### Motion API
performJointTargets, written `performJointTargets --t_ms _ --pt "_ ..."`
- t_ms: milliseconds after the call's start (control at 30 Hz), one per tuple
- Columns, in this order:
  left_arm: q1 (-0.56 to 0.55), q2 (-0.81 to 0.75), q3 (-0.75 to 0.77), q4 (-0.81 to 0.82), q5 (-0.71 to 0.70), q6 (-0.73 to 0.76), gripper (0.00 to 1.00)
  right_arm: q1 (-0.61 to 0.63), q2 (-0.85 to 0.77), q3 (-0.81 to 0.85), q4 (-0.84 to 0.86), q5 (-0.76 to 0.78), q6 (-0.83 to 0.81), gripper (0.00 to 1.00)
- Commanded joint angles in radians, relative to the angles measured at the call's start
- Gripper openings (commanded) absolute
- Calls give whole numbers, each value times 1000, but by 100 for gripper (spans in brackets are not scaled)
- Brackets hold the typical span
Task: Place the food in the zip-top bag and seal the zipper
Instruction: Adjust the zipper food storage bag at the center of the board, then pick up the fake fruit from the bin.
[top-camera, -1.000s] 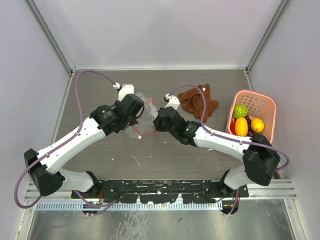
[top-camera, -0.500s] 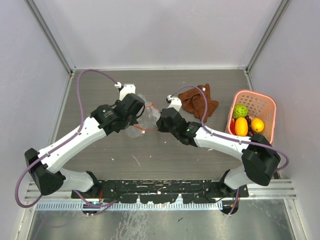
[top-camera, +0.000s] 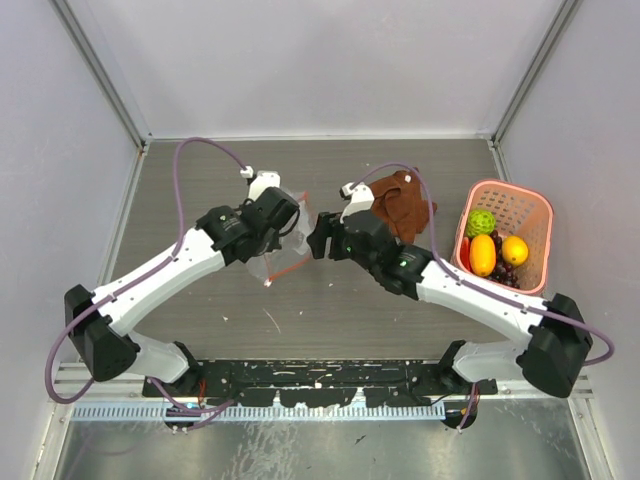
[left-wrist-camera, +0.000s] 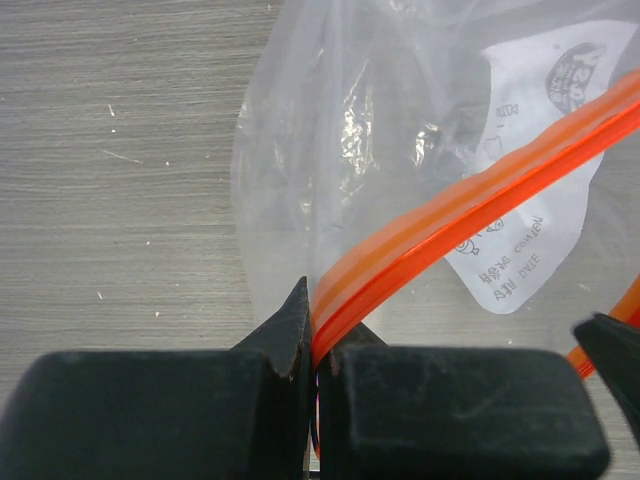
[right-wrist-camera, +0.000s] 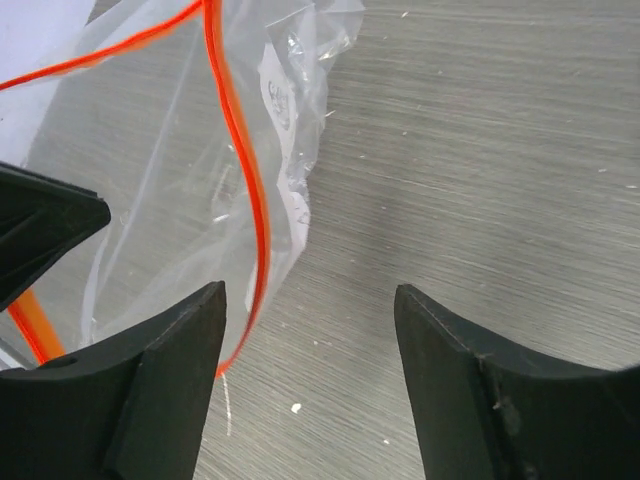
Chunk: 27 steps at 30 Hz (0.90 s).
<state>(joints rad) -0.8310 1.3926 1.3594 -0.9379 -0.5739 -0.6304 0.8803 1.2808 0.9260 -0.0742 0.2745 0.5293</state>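
The left fingers (left-wrist-camera: 285, 340) are pressed together on the zipper (left-wrist-camera: 470, 205), pinching the orange-red strip at one end. From that pinch the strip curves away and bends round the open mouth of the zip-top bag (left-wrist-camera: 330, 150). Its clear, crinkled body billows beyond the strip. The right fingers stand spread with nothing between them, just beside the bag, where a thin orange line curves down past one fingertip.

Beyond the right fingers lies a brown cloth (top-camera: 400, 205). Farther out on that side a pink basket (top-camera: 530, 205) holds the food (top-camera: 483, 253), well apart from the bag.

Everything rests on a dark, wood-grained worktop (top-camera: 200, 190), shut in by pale walls (top-camera: 330, 60) on three sides.
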Motion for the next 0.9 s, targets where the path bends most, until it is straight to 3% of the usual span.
performJointTargets --t_ms 0,200,433,667,867 --pt "5 5 47 15 4 11 0 -25 -90 59 -121 37 -102 79" --pt "4 13 48 35 15 30 0 -71 -188 124 -359 184 -180 99" --pt "5 30 64 42 33 61 0 -175 -246 207 -585 319 -202 100" --pt "5 56 96 15 61 83 0 -354 -253 293 -655 392 -200 100" --pt "4 62 107 10 70 103 0 -554 -217 329 -626 304 -220 100"
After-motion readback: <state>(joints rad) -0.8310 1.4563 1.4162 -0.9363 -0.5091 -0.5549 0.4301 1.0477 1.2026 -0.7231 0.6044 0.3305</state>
